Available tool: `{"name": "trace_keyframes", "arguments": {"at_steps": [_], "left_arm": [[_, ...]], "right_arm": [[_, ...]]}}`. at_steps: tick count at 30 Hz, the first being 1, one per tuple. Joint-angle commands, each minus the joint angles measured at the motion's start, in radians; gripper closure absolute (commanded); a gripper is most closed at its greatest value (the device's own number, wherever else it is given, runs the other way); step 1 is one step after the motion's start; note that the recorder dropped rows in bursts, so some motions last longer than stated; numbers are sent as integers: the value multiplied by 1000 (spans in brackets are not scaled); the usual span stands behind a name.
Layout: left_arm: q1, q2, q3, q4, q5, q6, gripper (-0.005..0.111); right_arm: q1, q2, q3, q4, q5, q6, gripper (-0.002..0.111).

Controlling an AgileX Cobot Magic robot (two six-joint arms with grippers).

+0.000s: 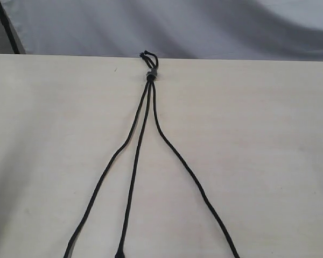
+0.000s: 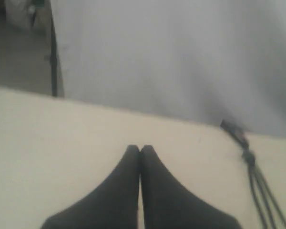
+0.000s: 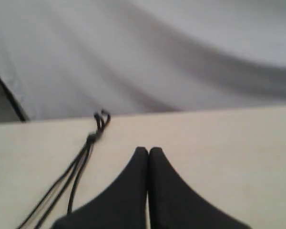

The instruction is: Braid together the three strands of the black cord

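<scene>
The black cord lies on the pale table (image 1: 54, 134), its grey band (image 1: 151, 74) and short loops (image 1: 148, 56) at the far edge. From the band three strands fan toward me: a left strand (image 1: 105, 172), a middle strand (image 1: 135, 172) with a knotted tip at the bottom edge, and a right strand (image 1: 191, 174). They lie apart, not crossed. Neither gripper shows in the exterior view. My left gripper (image 2: 140, 149) is shut on nothing, with the cord (image 2: 257, 176) off to one side. My right gripper (image 3: 148, 150) is shut and empty beside the cord (image 3: 78, 164).
A grey cloth backdrop (image 1: 177, 27) hangs behind the table's far edge. A dark upright pole (image 1: 8, 27) stands at the back left.
</scene>
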Motion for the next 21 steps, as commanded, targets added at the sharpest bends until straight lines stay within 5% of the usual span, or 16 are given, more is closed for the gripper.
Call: {"name": "trace_keyframes", "arguments": {"at_steps": [1, 8, 10, 15, 21], "left_arm": [[-62, 187, -16, 7, 42, 5, 107], [-159, 390, -22, 7, -32, 5, 107], [-161, 413, -22, 7, -36, 5, 107], [-161, 430, -22, 7, -34, 5, 107], [-161, 430, -22, 7, -34, 5, 107]], "right_arm": [[122, 301, -84, -8, 74, 3, 109], [456, 809, -332, -4, 188, 28, 108], [523, 920, -401, -4, 216, 35, 100], [665, 1184, -646, -4, 407, 48, 58], [722, 1359, -812, -1, 545, 51, 58]]}}
